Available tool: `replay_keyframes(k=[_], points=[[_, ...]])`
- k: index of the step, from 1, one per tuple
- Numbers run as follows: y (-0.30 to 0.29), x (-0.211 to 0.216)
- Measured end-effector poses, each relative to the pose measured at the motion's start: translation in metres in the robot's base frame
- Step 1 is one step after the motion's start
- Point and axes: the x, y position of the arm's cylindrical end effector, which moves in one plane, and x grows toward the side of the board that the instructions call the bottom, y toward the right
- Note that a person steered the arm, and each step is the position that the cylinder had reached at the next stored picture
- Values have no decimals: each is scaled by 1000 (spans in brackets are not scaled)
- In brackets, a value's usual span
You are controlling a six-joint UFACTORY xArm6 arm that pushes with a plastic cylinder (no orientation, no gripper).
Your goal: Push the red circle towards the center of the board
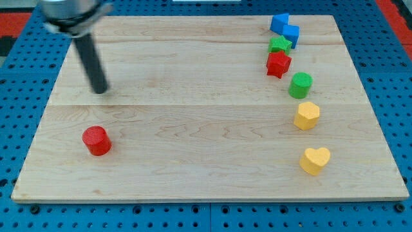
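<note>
1. Board [206, 129]: a pale wooden top lying on a blue perforated surface [19, 77]. All blocks rest flat on the wood.
2. Rod [91, 64]: dark and straight, leaning slightly, entering from the top left corner. My tip [101, 91] stands on the wood in the left part of the board, nearer the top edge than the bottom.
3. Jaws: the arm carries none; it ends in the plain rod, which holds nothing.
4. Red circle [96, 140]: near the bottom left corner, lying below my tip and slightly to its left, clearly apart from it, and well left of the board's centre.
5. Two blue blocks: near the top right corner; exact shapes cannot be told.
6. Green star [279, 44]: just below the blue blocks, touching one.
7. Red star [278, 64]: directly beneath the green star, touching it.
8. Green circle [300, 85]: just beside the red star, lower right.
9. Yellow block [307, 116]: below the green circle, roughly hexagonal.
10. Yellow heart [315, 160]: near the right edge, toward the bottom, apart from the yellow block.
</note>
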Motion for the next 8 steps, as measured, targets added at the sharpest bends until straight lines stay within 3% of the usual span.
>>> replay_keyframes(k=[2,3,6,7,8], points=[[-71,88],[-44,108],[136,116],[150,105],[126,96]])
